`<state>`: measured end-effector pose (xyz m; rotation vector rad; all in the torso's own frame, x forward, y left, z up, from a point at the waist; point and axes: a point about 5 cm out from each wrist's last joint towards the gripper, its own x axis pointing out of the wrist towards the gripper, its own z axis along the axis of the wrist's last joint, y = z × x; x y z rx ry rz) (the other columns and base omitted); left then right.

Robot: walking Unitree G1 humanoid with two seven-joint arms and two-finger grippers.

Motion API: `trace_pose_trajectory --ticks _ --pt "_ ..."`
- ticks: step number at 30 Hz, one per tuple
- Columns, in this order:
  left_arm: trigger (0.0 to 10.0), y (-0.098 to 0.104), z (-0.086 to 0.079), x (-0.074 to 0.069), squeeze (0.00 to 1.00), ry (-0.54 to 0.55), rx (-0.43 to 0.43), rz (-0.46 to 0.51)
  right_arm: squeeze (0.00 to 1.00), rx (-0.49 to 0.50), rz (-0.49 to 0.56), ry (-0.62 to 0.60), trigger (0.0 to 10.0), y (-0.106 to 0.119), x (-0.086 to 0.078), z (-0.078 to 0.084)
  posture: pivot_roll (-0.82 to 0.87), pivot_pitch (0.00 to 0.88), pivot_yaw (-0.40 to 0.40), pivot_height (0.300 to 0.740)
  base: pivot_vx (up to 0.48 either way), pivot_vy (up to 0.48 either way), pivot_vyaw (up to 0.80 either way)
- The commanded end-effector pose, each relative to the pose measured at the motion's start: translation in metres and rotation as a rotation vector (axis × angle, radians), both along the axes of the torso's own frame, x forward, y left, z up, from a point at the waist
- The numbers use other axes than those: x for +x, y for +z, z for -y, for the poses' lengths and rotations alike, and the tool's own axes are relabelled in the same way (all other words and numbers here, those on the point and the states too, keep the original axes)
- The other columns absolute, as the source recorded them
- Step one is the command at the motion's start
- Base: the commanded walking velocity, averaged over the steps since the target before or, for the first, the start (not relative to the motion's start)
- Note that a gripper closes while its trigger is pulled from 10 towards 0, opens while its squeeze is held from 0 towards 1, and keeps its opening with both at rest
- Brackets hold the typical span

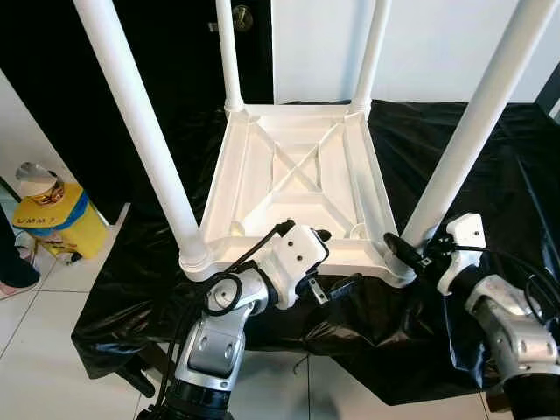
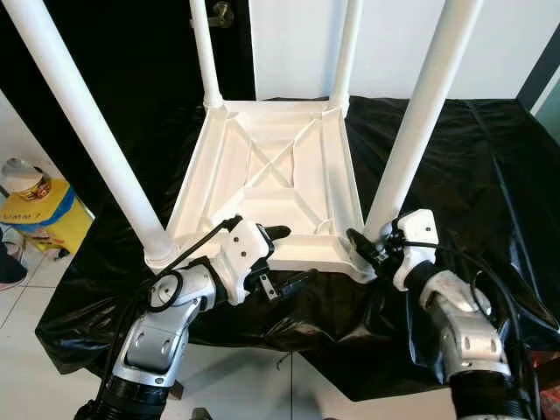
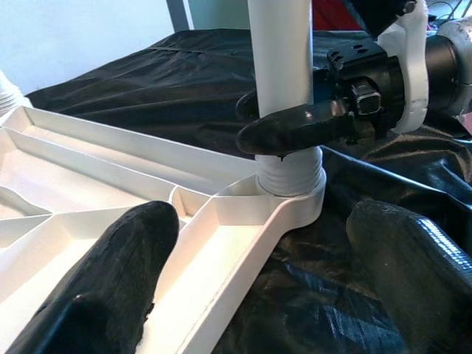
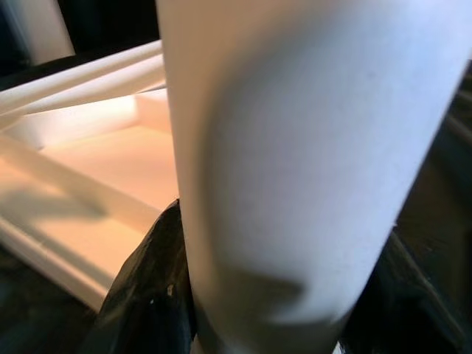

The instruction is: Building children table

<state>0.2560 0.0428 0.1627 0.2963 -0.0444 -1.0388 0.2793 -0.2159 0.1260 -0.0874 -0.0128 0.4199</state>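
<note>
A white children's table (image 1: 297, 166) lies upside down on a black sheet, its four legs pointing up. My left gripper (image 1: 337, 260) is open and straddles the near rim (image 3: 221, 273). One finger (image 3: 125, 273) is inside the frame, the other (image 3: 405, 258) outside over the sheet. My right gripper (image 1: 404, 249) is shut on the near right leg (image 1: 472, 131) just above its socket (image 3: 291, 181). In the right wrist view the leg (image 4: 295, 147) sits between the black fingers (image 4: 147, 295). The near left leg (image 1: 140, 131) rises beside my left arm.
The black sheet (image 1: 455, 149) covers the low platform and drapes to the tiled floor (image 1: 52, 350). A yellow bag (image 1: 52, 214) and a person's foot (image 1: 13, 282) are at the left. A dark door with a knob (image 1: 242, 16) stands behind.
</note>
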Motion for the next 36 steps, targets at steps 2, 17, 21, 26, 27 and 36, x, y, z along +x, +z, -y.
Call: trace_pose_trajectory --ticks 2,17,21,26,27,36 --pt "10.0 0.000 -0.002 0.007 0.00 0.178 -0.036 0.021 0.00 0.016 -0.052 -0.061 10.0 -0.012 -0.005 -0.005 -0.07 0.056 0.018 0.740 0.000 0.000 0.00" --pt "10.0 -0.002 0.000 0.007 0.00 0.177 -0.042 0.013 0.00 0.087 -0.046 -0.269 10.0 -0.012 -0.016 -0.035 -0.08 0.064 0.010 0.740 0.000 0.000 0.00" --pt "10.0 -0.002 0.000 0.008 0.00 0.185 -0.044 0.016 0.00 0.112 -0.037 -0.464 10.0 -0.012 -0.017 -0.038 -0.07 0.057 0.002 0.740 0.000 0.000 0.00" --pt "10.0 -0.001 0.000 0.010 0.00 0.191 -0.045 0.021 0.00 0.111 -0.059 -0.565 10.0 -0.016 -0.020 -0.043 -0.07 0.055 -0.001 0.740 0.000 0.000 0.00" --pt "10.0 -0.001 0.000 0.010 0.00 0.191 -0.045 0.021 0.00 0.111 -0.059 -0.565 10.0 -0.016 -0.020 -0.043 -0.07 0.055 -0.001 0.740 0.000 0.000 0.00" --pt "10.0 0.002 0.001 0.014 0.00 0.199 -0.055 0.037 0.24 0.135 -0.049 -0.545 10.0 -0.011 -0.021 -0.065 -0.08 0.043 0.003 0.740 0.000 0.000 0.00"
